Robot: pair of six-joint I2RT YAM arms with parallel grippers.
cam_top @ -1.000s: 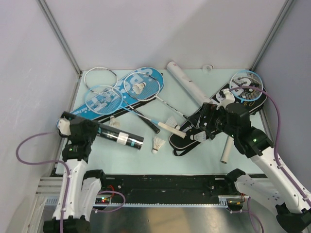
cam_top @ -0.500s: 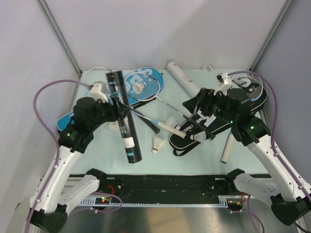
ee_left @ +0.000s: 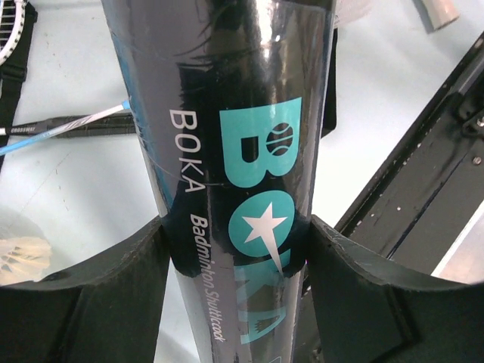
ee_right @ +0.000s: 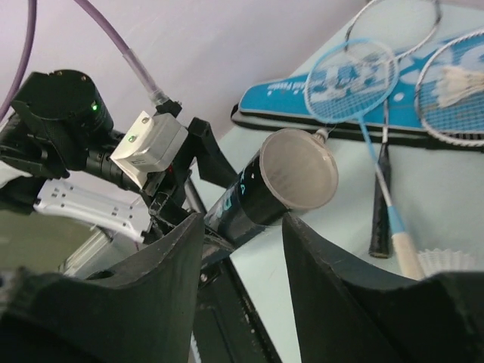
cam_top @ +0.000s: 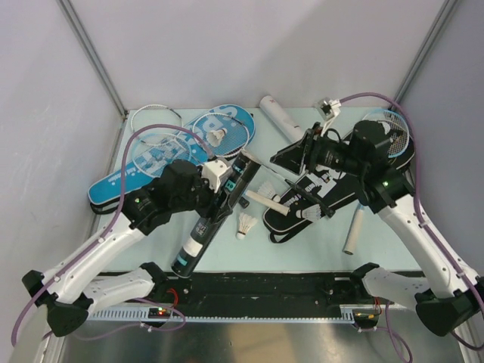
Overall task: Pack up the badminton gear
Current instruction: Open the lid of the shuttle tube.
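1. The table [cam_top: 302, 246] carries all the badminton gear except the black tube.
2. A blue cover [cam_top: 113, 185] lies flat at the far left, partly under the left arm.
3. A black cover [cam_top: 333, 198] lies right of centre, below the right arm.
4. A racket [cam_top: 231, 130] rests with its head on the blue cover.
5. A black tube [cam_top: 198, 240] hangs slanted above the table. Its lower end is toward the near edge and its round upper end faces the right claw.
6. A white tube [cam_top: 281, 119] lies at the back, well apart from the black tube.
7. The left claw [ee_left: 238, 234] is clamped on the black tube, one finger pressed to each side.
8. The right claw [ee_right: 242, 219] is raised off the table, fingers partly apart, with nothing between them.
9. One shuttlecock [cam_top: 246, 224] stands between the black tube and the black cover.
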